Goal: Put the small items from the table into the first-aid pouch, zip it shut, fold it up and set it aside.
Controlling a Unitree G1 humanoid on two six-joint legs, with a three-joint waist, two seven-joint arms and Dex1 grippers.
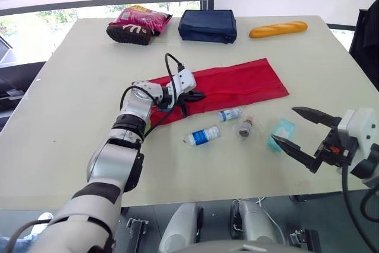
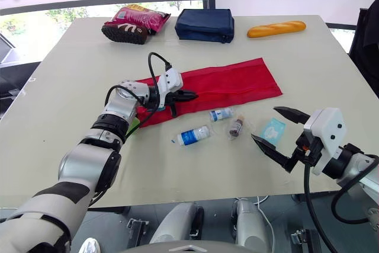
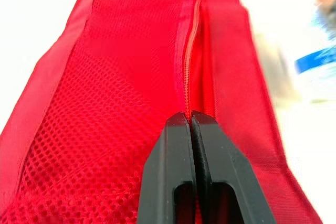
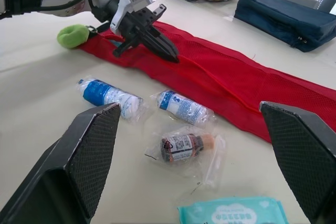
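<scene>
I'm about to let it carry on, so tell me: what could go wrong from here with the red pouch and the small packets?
1. The left claw is shut on the zipper, and nothing else pins the red pouch. A pull may drag the pouch into the blue-labelled packet beside it.
2. The open right claw hangs by the flat wipes packet, near the table edge. The packet may slide off rather than be pinched.

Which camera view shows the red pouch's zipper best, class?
The left wrist view: the zipper runs close-up from the shut left end effector. Both eye views show the whole red pouch, its zipper a faint line. The right wrist view shows the pouch slantwise, zipper barely traceable.
</scene>
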